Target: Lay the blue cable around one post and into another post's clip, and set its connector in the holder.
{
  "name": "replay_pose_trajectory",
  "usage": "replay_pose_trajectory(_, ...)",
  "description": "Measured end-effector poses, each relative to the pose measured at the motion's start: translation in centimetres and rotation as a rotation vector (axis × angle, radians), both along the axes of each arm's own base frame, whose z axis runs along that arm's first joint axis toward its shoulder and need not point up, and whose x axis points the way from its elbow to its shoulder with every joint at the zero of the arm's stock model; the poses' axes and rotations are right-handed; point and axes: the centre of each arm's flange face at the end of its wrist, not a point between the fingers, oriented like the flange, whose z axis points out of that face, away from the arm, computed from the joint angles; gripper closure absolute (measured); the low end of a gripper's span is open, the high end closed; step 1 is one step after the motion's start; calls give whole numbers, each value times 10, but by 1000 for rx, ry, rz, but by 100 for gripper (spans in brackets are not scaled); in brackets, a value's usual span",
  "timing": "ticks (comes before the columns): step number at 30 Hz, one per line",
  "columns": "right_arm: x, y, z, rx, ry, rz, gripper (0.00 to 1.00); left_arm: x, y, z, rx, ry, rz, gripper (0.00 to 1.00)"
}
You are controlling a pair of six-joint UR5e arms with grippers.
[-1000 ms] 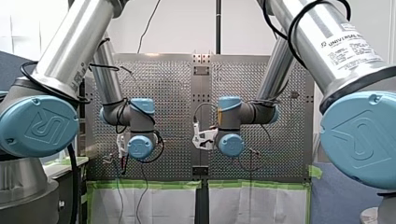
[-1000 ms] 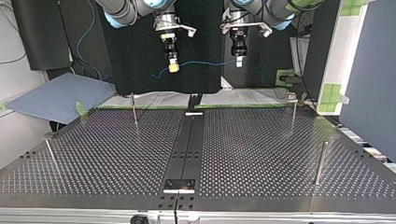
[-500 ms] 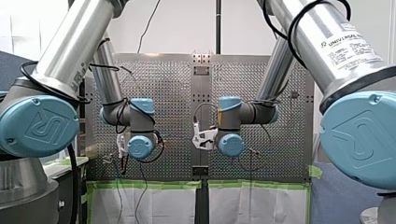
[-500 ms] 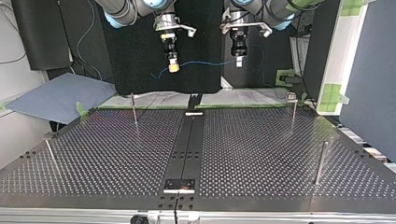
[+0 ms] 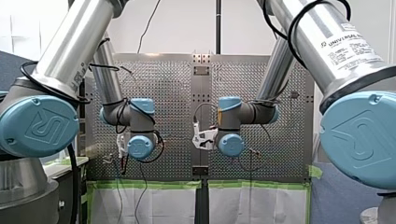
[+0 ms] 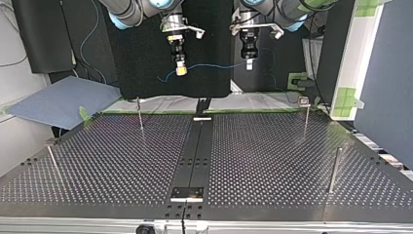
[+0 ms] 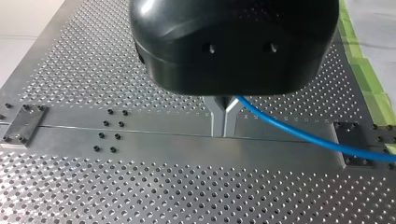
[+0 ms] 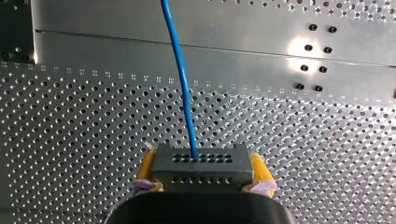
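Observation:
In the right wrist view my right gripper (image 8: 204, 172) is shut, its yellow pads (image 8: 147, 169) clamping a grey connector block (image 8: 200, 162). The blue cable (image 8: 181, 74) leaves the block and runs ahead over the perforated table. In the left wrist view my left gripper (image 7: 224, 127) has its metal fingers shut on the blue cable (image 7: 299, 135), which trails off to one side. In the top view both hang high above the table's far edge: my right gripper (image 6: 180, 68) at the left, my left gripper (image 6: 249, 63) at the right, the cable (image 6: 214, 65) stretched between them.
Thin upright posts stand on the perforated table: one far left (image 6: 140, 113), one far right (image 6: 306, 118), one near right (image 6: 334, 169), one near left (image 6: 52, 162). A smooth metal strip (image 6: 196, 151) runs down the middle, with a small plate (image 6: 187, 193) at its near end.

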Motion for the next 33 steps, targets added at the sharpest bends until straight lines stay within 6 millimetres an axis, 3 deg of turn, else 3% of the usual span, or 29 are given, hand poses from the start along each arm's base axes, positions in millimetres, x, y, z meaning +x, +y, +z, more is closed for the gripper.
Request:
replay_pose_trajectory(25, -1, 0, 0, 1, 1, 1, 100, -1, 2, -2, 6, 5, 0, 100)
replay_pose_trajectory(33, -21, 9, -16, 61, 76, 16, 100, 1, 11, -14, 54, 36, -3, 100)
